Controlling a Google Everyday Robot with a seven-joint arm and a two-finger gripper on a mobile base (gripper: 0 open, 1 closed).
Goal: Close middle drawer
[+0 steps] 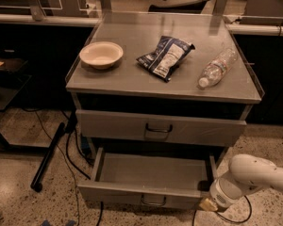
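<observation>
The middle drawer (151, 173) stands pulled out, wide, shallow and empty inside. Its low front panel (132, 193) carries a small wire handle (153, 200) at centre. Above it the taller top drawer front (118, 125) with a bigger handle is closed. The lowest drawer front is out of view. My white arm (254, 175) comes in from the lower right. The gripper (208, 204) sits at the right front corner of the open drawer, close to the end of its front panel; whether it touches the panel I cannot tell.
On the cabinet top (132, 79) lie a beige bowl (101, 54), a dark chip bag (165, 56) and a clear water bottle (217, 68). A black pole (47, 157) and cables (73, 164) lie on the floor at left. Dark desks flank the cabinet.
</observation>
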